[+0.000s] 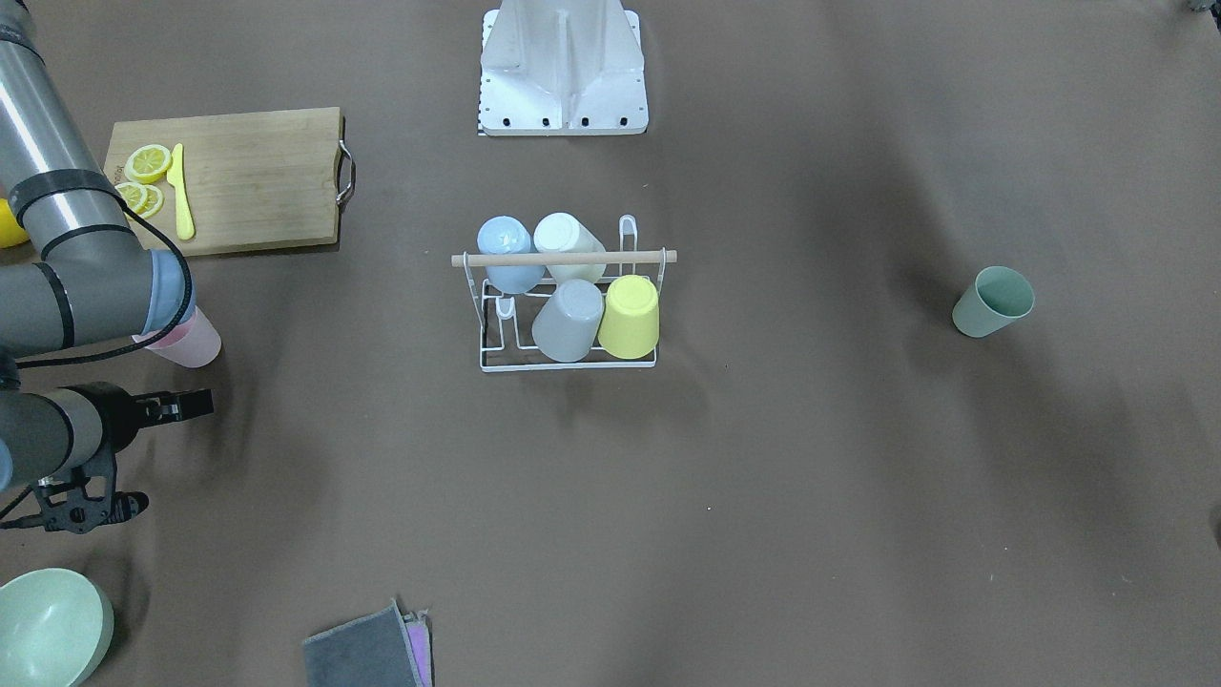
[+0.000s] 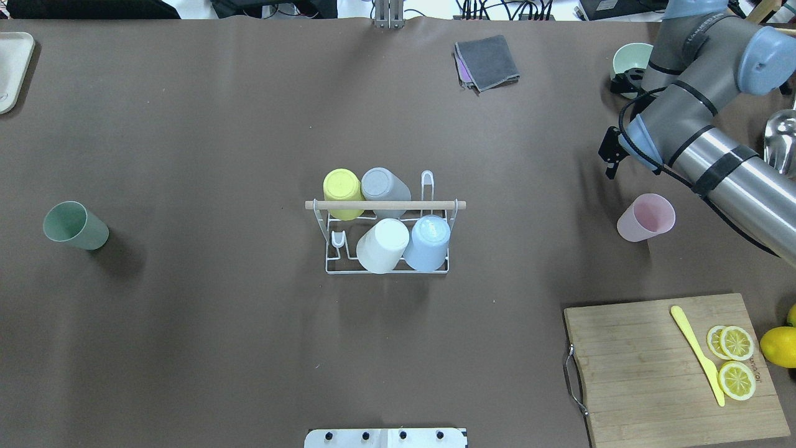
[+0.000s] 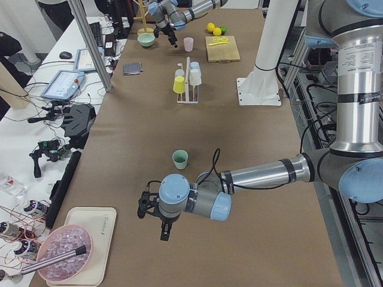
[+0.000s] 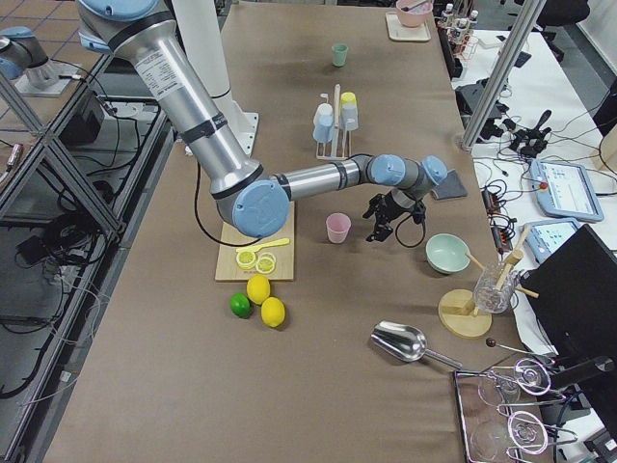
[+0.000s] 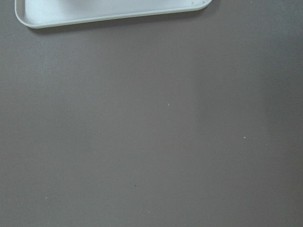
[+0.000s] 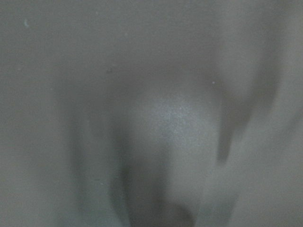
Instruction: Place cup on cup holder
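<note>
At the middle of the desk [image 2: 249,348], the cup holder [image 2: 385,205] carries four upturned cups, and two more cups stand loose.

On the holder, the yellow cup [image 2: 342,193] and grey cup [image 2: 382,188] sit in the far row, and the white cup [image 2: 382,246] and blue cup [image 2: 428,241] in the near row. The pink cup [image 2: 647,226] stands mouth up on the desk well off to my right, near my right fingers [image 1: 196,404], which hang apart from it and hold nothing; they are wide open. The green cup [image 2: 74,225] stands mouth up far to my left. My left fingers [image 3: 164,230] hover well above bare desk near a white tray [image 5: 109,16]; they are wide open too.
</note>
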Action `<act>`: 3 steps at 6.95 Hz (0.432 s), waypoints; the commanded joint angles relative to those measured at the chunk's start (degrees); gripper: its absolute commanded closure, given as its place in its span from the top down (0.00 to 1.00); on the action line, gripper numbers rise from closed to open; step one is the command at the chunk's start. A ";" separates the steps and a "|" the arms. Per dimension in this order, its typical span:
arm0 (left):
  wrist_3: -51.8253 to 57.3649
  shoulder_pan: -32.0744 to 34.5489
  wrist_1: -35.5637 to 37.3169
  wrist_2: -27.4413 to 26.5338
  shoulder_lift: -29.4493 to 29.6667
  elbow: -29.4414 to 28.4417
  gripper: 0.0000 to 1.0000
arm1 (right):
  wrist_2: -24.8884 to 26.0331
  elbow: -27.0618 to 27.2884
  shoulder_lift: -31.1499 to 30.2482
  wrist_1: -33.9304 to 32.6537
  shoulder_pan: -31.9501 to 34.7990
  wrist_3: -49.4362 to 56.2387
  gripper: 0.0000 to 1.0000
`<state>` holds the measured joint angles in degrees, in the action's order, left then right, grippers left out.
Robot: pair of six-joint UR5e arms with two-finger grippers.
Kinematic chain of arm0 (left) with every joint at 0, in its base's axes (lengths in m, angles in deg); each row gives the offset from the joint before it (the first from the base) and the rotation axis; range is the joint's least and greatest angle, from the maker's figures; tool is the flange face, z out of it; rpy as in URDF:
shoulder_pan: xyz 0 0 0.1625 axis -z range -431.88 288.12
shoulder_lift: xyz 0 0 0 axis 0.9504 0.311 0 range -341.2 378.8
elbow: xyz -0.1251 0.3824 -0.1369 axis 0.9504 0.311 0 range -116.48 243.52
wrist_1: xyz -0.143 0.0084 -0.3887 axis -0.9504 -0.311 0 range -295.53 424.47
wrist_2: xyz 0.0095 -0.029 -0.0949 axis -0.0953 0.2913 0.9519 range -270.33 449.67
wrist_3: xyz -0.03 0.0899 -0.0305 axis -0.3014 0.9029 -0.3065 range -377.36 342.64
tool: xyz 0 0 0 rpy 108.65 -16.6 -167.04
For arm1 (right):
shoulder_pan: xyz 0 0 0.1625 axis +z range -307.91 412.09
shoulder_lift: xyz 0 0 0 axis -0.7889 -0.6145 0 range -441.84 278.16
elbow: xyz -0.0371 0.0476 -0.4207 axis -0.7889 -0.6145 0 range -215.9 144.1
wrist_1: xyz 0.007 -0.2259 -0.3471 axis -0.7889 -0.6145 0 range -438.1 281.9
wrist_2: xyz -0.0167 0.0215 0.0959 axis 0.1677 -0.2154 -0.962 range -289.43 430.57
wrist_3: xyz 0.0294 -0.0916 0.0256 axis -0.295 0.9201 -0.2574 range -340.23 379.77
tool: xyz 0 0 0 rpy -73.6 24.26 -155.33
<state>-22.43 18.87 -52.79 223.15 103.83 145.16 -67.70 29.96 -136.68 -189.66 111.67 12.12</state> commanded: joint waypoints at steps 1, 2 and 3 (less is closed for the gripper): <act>0.24 0.04 -0.69 0.46 -0.73 0.36 0.98 | -1.47 -2.05 1.22 -3.40 -0.43 4.39 0.99; 0.41 0.13 -4.70 -0.06 -2.74 -0.25 0.98 | -1.39 -2.66 1.31 -4.62 -0.44 6.84 0.99; 0.33 -0.04 -4.22 -0.24 -3.63 0.01 0.98 | -1.21 -2.75 1.48 -5.85 -0.44 7.47 0.99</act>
<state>-22.13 18.91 -55.89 223.18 101.68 145.14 -68.95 27.60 -135.40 -193.96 111.28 17.95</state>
